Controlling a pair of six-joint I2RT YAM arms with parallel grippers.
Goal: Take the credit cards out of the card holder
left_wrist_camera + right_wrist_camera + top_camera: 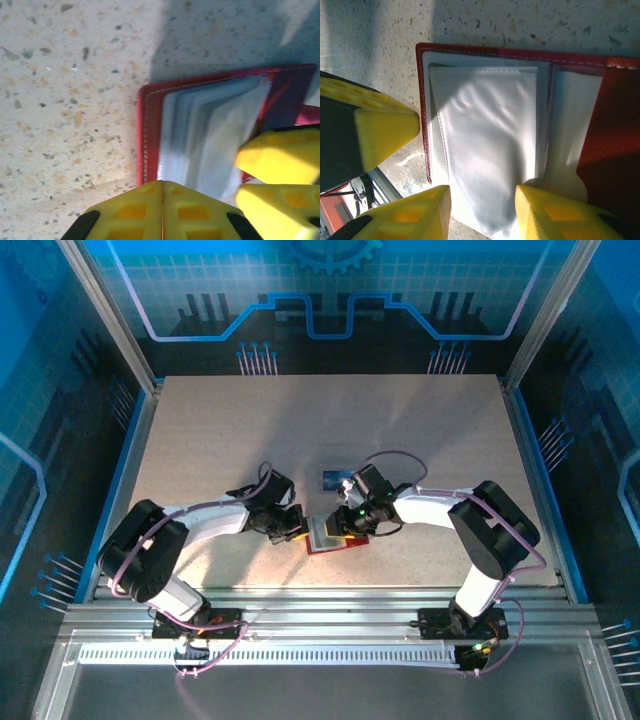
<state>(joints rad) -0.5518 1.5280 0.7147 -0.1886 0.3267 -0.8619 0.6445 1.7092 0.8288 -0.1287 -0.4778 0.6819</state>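
Red wallet-like folding card holder point(510, 52), open at the near edge of the speckled worktop point(300, 420), mid-width.
Pale grey inner pockets point(485, 140) face up; left gripper point(162, 192) pressed together at its edge, right gripper point(482, 190) spread across one pocket.

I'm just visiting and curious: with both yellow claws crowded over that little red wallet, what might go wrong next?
The open right gripper straddles a wrinkled pale grey pocket of the small red folding card holder, so it may pinch the sleeve rather than a card. The shut left gripper sits right beside it; their yellow fingers could collide.
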